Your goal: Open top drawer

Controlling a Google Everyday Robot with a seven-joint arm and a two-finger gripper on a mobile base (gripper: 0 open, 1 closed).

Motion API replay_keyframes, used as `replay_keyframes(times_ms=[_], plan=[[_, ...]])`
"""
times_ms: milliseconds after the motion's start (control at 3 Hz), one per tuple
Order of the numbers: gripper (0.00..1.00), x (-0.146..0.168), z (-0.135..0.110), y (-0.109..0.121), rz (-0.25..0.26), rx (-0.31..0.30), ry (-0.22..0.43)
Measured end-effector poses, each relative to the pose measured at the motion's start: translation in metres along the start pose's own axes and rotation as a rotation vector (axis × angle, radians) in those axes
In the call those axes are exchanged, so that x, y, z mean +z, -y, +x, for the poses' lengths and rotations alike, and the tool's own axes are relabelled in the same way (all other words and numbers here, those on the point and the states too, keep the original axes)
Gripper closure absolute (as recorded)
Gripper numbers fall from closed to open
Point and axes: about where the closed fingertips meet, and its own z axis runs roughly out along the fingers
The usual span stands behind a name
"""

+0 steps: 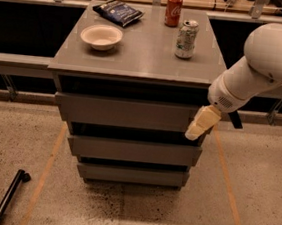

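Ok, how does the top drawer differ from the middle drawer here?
The top drawer has a wider, taller front than the middle drawer. The top drawer sits just under the tabletop, and the middle drawer sits below the top one. The gripper is in front of the top drawer's right end, not the middle drawer's. Both fronts are plain grey and handle-less.

The cream two-finger tool (195,132) is hanging at the right end of the matte grey top drawer (126,113). A white round bowl (102,36), red soda can (174,10), silvery-green can (187,39) and dark blue foil bag (119,10) are sitting on the grey surface (147,57).
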Motion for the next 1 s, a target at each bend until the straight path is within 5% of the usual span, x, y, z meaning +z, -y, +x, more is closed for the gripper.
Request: replay_keyframes(times_ms=[1000], plan=[[0.00,0.084,-0.023,0.014,-0.106,-0.013,0.092]])
